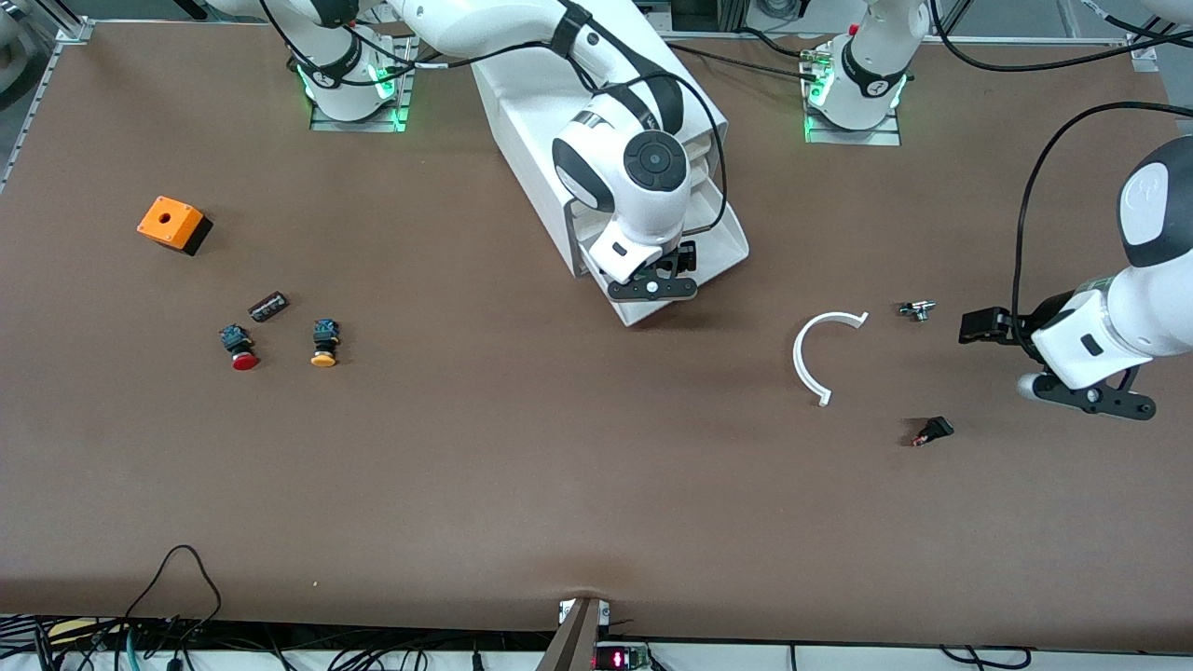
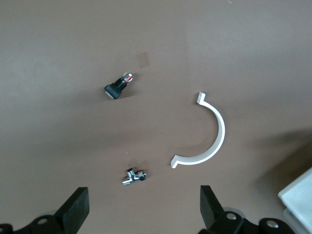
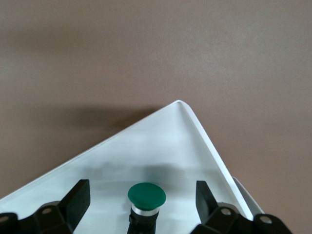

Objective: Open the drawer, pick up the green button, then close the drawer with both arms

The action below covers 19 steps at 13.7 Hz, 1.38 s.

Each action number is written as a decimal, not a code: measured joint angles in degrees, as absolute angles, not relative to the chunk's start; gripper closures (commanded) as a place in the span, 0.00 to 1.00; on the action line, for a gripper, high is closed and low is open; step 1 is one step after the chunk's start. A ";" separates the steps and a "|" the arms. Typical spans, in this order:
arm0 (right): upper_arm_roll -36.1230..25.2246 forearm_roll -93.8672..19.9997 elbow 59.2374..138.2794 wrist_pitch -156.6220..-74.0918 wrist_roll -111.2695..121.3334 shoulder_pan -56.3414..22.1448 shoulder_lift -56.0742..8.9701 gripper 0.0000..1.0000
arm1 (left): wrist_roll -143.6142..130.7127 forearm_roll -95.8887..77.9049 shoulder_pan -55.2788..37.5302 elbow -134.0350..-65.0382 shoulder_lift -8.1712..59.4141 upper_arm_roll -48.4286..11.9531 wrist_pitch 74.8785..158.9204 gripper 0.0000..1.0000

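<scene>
Brown table; no writing legible.

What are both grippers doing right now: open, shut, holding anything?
Right gripper: open, empty, over the pulled-out drawer, fingers either side of the button.
Left gripper: open, empty, waiting above the table.

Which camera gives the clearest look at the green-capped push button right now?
The right wrist view: the green-capped push button stands in the open white drawer, between the open fingers of the right hand. In the front view the right arm hides it. The left wrist view does not show it.
</scene>
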<state>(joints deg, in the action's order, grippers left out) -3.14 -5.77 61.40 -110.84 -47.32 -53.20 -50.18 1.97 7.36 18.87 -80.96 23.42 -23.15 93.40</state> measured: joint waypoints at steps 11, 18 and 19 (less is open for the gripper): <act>-3.12 -5.81 62.54 -110.67 -52.00 -54.33 -51.38 0.47 | -2.06 7.37 18.46 -81.10 23.58 -23.29 93.34 0.00; -3.12 -5.76 63.31 -110.68 -51.79 -54.93 -51.39 1.00 | -2.62 7.37 18.37 -81.12 23.68 -23.28 93.29 0.00; -3.12 -5.75 63.31 -110.68 -51.56 -54.93 -51.38 1.00 | -2.71 7.37 18.37 -81.12 23.69 -23.27 93.28 0.00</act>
<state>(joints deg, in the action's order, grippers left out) -3.12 -5.75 63.31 -110.68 -51.56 -54.93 -51.38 -2.71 7.37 18.37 -81.12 23.69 -23.27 93.28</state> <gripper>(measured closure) 0.581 0.000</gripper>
